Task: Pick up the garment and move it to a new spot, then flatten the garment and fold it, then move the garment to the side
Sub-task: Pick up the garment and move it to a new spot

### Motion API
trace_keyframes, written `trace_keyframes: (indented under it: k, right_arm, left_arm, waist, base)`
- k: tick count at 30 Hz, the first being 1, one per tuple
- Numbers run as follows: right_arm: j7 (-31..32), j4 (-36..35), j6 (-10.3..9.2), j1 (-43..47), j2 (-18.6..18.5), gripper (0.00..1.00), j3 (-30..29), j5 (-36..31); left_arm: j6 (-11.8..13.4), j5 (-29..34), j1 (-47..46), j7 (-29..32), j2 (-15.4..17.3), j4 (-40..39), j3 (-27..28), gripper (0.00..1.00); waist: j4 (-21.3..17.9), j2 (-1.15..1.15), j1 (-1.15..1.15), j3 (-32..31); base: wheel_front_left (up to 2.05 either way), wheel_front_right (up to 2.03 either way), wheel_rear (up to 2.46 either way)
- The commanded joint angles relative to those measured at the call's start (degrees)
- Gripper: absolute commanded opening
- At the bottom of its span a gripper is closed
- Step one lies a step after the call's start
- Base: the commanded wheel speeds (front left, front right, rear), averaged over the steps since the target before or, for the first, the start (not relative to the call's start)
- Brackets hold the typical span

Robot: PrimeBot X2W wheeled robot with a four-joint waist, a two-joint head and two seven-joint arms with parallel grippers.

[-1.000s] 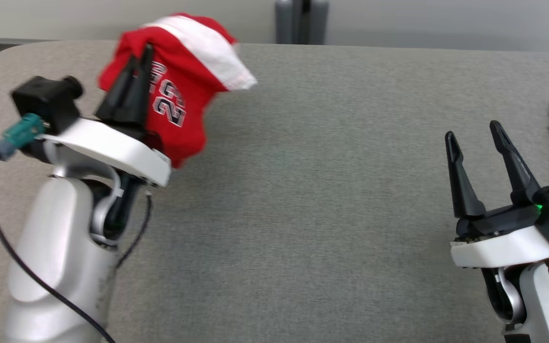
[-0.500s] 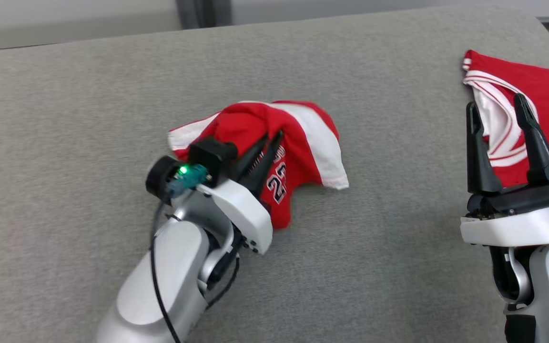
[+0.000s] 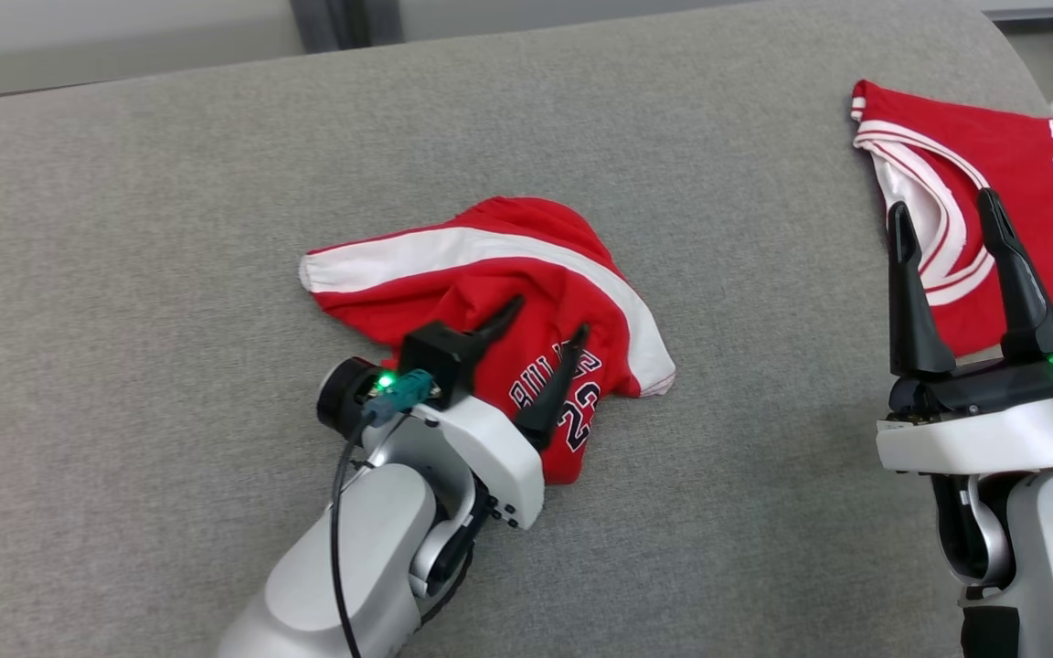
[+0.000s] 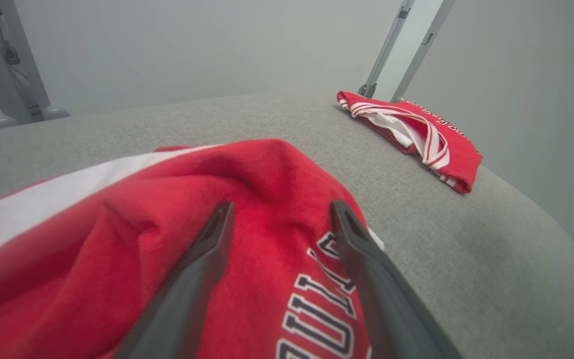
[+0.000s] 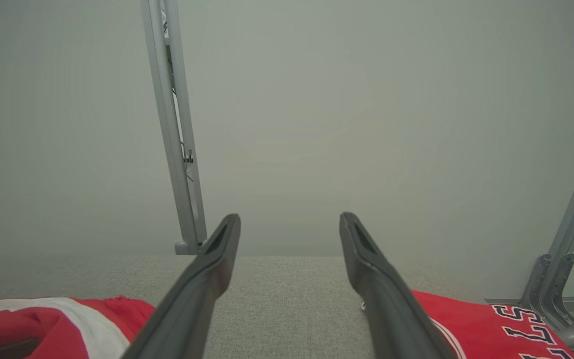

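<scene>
Grey tabletop (image 3: 124, 228): left end effector (image 3: 551, 315) splayed, angled onto garment (image 3: 536, 219), poss. touching.

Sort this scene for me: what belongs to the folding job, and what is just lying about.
In the job:
crumpled red garment, mid-table
left end effector, open over it
grey table under it

Lying about:
second red jersey, at the table's right end, likely not this job's
right end effector, open, idle
metal frame posts behind
</scene>
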Motion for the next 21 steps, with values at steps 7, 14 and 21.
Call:
trace_keyframes:
  k: [7,14,21]
  right_arm:
    - [-0.2,0.7,-0.02,1.7,-1.1,1.00,0.1,-0.9]
    - [-0.3,1.0,-0.02,3.1,-0.9,1.00,0.2,-1.2]
    - [-0.3,1.1,-0.02,5.7,-0.7,1.00,0.1,-0.9]
  left_arm:
    - [1.5,-3.0,0.9,-4.1,3.0,0.0,5.0,1.00]
    - [5.3,-3.4,3.5,-8.4,7.8,-3.2,11.5,1.00]
    - [8.0,0.5,13.3,-9.4,8.8,-14.0,22.3,1.00]
  waist:
    - [4.8,0.00,0.00,-4.4]
    - [7.1,0.00,0.00,-7.1]
    - [8.1,0.00,0.00,-8.4]
  base:
    - [0.00,0.00,0.00]
    - [0.00,0.00,0.00]
    - [0.00,0.00,0.00]
